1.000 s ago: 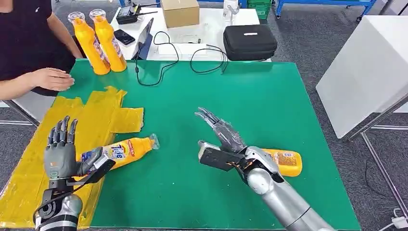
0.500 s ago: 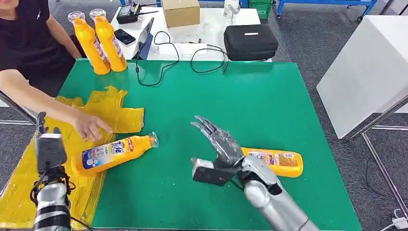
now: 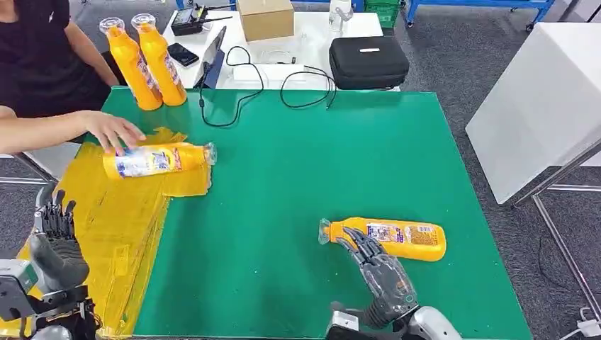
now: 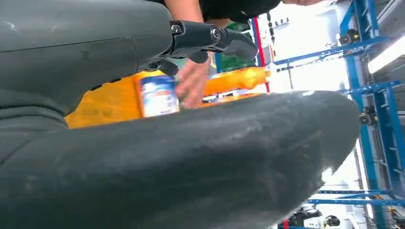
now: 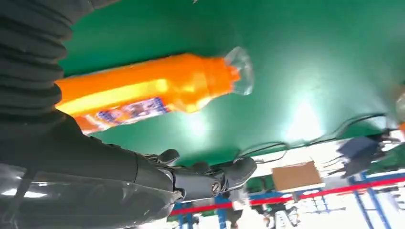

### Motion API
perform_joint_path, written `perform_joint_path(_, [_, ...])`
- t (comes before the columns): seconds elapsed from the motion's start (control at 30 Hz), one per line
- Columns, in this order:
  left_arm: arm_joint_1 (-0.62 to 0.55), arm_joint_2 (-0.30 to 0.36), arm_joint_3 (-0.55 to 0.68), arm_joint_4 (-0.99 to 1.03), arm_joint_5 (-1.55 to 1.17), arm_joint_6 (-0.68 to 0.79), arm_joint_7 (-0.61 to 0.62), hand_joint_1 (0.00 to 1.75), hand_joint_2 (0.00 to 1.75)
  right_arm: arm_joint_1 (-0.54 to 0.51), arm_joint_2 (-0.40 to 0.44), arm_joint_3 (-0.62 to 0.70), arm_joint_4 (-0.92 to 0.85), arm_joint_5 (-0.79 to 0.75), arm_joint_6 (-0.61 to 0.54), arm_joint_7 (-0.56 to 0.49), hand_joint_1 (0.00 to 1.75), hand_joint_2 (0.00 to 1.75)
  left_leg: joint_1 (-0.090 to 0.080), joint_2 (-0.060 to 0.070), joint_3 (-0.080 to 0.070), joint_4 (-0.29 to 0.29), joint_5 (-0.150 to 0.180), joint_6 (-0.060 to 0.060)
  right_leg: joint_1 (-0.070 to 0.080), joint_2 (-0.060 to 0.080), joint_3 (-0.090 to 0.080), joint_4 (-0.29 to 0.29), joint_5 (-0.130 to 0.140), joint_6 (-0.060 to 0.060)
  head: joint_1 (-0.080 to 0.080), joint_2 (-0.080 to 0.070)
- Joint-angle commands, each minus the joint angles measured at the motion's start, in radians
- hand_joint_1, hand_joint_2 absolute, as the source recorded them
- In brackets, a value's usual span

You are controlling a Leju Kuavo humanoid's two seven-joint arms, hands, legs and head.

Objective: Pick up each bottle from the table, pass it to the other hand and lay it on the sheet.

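Green table, yellow sheet, bottles

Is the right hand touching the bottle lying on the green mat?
Cannot tell. In the head view the right hand has fingertips overlapping the bottle; the right wrist view shows no plain contact or gap.

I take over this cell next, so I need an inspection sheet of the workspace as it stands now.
Surface: green table, with a yellow sheet on its left side.
Job's things: one bottle lies on the sheet under a person's hand; another bottle lies on the bare green near the right hand; two bottles stand at the far left corner.
Clutter: on the white table behind, a cardboard box, a black case, a phone.
Hands: left hand open over the sheet's near end; right hand open, beside the bottle, not gripping it.
Cables: black cable loops onto the table's far edge.
Surroundings: white cabinet, blue racks, grey floor.
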Motion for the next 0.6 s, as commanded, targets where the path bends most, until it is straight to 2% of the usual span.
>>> perform_joint_path(0.03, [0.039,-0.016,-0.022,-0.02,0.033,0.01,0.014,0.0,0.0,0.29,-0.149,-0.245,-0.228,0.0,-0.044,0.124,0.0,1.75,-0.001,-0.005,0.002,0.001,-0.002,-0.001,-0.001,-0.006,0.004,0.001,-0.004,0.001,0.0,0.0])
perform_joint_path(0.07, [0.039,-0.013,-0.014,-0.016,0.034,0.011,0.014,0.0,0.0,0.344,-0.158,-0.291,-0.269,0.001,-0.047,0.126,0.0,1.75,0.0,-0.006,0.005,0.002,-0.004,-0.001,0.0,-0.007,0.007,0.001,-0.006,0.001,0.0,0.0])
perform_joint_path(0.17, [0.033,-0.015,0.0,-0.009,0.037,0.008,0.013,0.0,0.0,0.387,-0.148,-0.351,-0.311,0.011,-0.034,0.128,0.0,1.75,-0.002,-0.005,0.002,0.001,-0.002,0.0,-0.001,-0.004,0.004,0.001,-0.004,0.001,0.0,0.0])
perform_joint_path(0.23, [0.023,-0.017,0.001,0.001,0.036,0.0,0.011,0.0,0.0,0.361,-0.111,-0.388,-0.298,0.03,-0.012,0.109,0.0,1.75,-0.002,-0.003,0.006,0.002,-0.006,-0.001,-0.001,-0.003,0.009,0.001,-0.006,0.001,0.0,0.0])
perform_joint_path(0.37, [-0.006,-0.019,-0.026,0.022,0.032,-0.006,0.01,0.0,0.0,0.234,-0.017,-0.457,-0.192,0.083,0.014,0.067,0.0,1.75,-0.001,0.002,0.005,0.0,-0.004,-0.002,0.0,0.001,0.006,-0.001,-0.002,0.002,0.0,0.0])
perform_joint_path(0.6, [-0.037,-0.013,-0.035,0.063,0.049,-0.016,0.008,0.0,0.0,0.138,0.036,-0.538,-0.009,0.068,0.081,-0.011,0.0,1.75,-0.001,0.0,0.01,-0.002,-0.003,-0.001,0.0,-0.001,0.007,-0.003,-0.002,0.002,0.0,0.0])
